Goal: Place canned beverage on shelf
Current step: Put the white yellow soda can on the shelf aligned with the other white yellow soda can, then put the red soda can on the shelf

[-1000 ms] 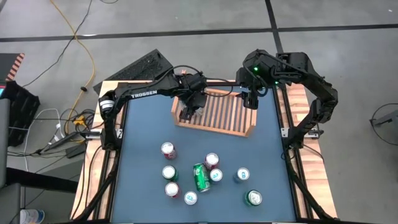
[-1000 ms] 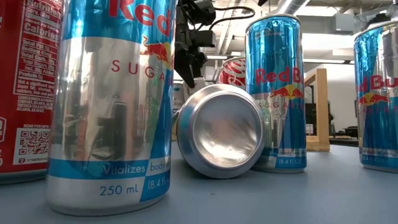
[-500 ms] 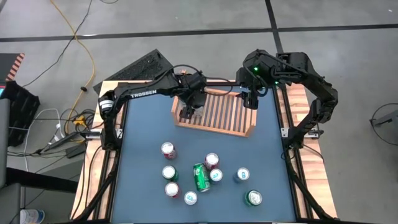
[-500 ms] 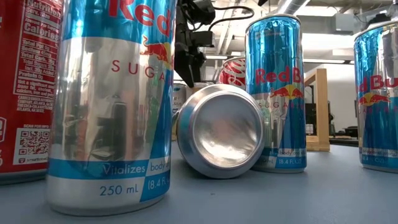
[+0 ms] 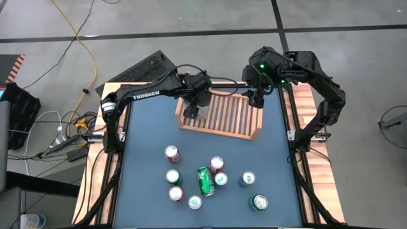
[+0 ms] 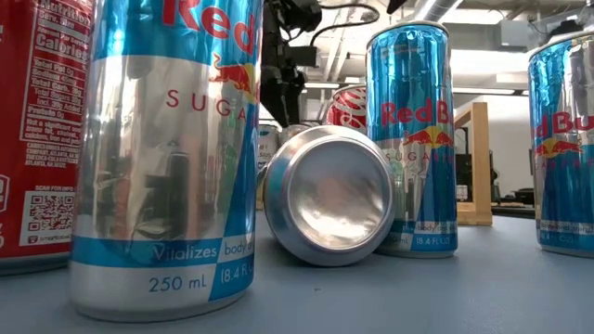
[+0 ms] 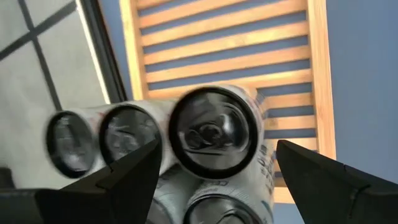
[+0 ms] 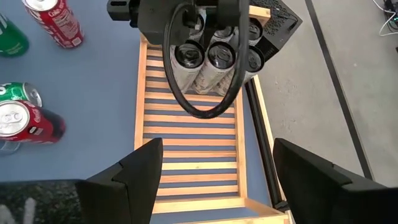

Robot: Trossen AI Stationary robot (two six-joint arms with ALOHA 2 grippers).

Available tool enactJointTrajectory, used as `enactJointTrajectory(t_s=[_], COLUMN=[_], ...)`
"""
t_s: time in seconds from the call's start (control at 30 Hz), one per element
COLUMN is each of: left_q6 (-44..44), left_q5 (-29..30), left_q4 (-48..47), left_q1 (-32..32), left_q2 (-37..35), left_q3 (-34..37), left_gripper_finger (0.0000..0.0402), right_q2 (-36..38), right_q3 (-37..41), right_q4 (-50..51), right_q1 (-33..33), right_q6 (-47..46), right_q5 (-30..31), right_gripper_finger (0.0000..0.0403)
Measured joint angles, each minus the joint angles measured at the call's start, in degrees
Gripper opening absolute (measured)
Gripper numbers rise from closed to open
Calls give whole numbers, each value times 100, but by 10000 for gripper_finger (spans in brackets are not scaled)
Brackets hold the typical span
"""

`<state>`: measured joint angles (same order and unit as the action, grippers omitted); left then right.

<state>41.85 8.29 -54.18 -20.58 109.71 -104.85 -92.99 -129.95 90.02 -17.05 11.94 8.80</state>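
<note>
Left tool lets go of a can on the shelf

Over the shelf's [image 5: 222, 114] left end, the left tool [image 5: 198, 102] hangs with fingers spread, gripping nothing, above cans [image 7: 211, 134] grouped there. The right tool [image 5: 257, 100] waits open and empty at the right end. More cans [image 5: 206, 181] stand loose on the worktop [image 5: 146, 172], apparently awaiting shelving.

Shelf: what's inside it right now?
The shelf holds a cluster of upright silver cans at its left-arm end, at least four. The left gripper hangs open above, hiding some; the remaining slats are bare.
</note>
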Motion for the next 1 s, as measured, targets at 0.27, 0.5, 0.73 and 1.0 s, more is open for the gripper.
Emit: enactJointTrajectory(t_s=[0.27,0.5,0.73,1.0], left_q6=[-1,-363,-1365,-2248], left_q5=[86,204,305,262], left_q4=[-617,-1725,-2142,-2121], left_q1=[87,613,1494,2834], left_q2=[0,-663,-1869,-2718], left_q3=[-970,-1812,-1854,-1733], left_gripper_finger=[306,306,306,306], right_q2=[65,769,1247,829], right_q3=[142,2193,5021,6102], right_q4=[-12,-1325,-4406,-6332], right_q1=[-350,-1128,-971,-308], right_q6=[479,420,354,-297], right_q5=[-650,-1571,-1649,-1344], right_gripper_finger=[291,291,291,291])
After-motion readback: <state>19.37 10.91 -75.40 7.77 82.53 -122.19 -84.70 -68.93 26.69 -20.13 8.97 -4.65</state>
